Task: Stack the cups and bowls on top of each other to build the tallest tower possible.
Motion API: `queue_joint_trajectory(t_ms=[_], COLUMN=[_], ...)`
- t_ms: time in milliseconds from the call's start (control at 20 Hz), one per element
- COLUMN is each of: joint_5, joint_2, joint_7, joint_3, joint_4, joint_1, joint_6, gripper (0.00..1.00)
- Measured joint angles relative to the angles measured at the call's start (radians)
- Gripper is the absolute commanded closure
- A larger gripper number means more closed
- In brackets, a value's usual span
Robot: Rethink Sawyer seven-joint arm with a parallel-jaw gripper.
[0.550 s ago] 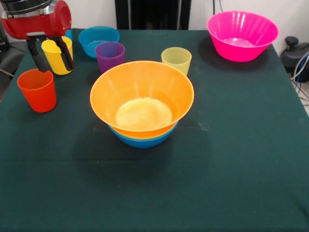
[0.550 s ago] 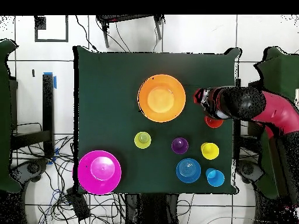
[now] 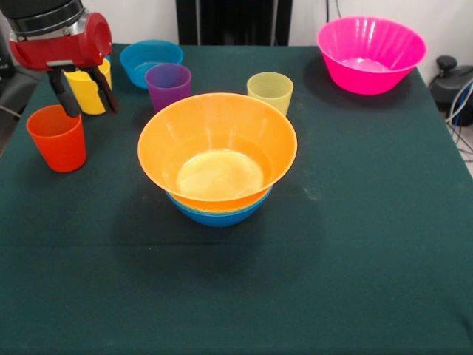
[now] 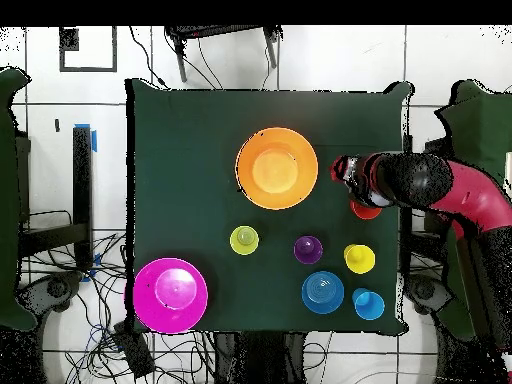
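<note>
The large orange-yellow bowl (image 3: 217,145) sat mouth-up, nested in a blue bowl (image 3: 219,214) mid-desk, both of glossy, translucent plastic. The orange cup (image 3: 58,137) stood upright, rim up, on the green cloth desk (image 3: 355,244). Higher up and to one side of it hung the gripper (image 3: 83,95), its jaws apart and holding nothing. The front view showed yellow (image 3: 87,90), purple (image 3: 168,85) and yellow-green (image 3: 270,91) tumblers upright; only overhead did a small blue cup (image 4: 368,304) appear, with the arm (image 4: 440,185) covering most of the orange cup.
</note>
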Motion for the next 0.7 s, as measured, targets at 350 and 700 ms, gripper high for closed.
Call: queue_joint_trajectory(t_ms=[350, 700], joint_5=[0.000, 0.000], joint_2=[0.009, 0.009], joint_7=[0.000, 0.000], joint_3=[0.000, 0.000], joint_4=[-0.004, -0.004], joint_1=[0.000, -0.001], joint_6=[0.000, 0.000], gripper=[0.00, 0.00])
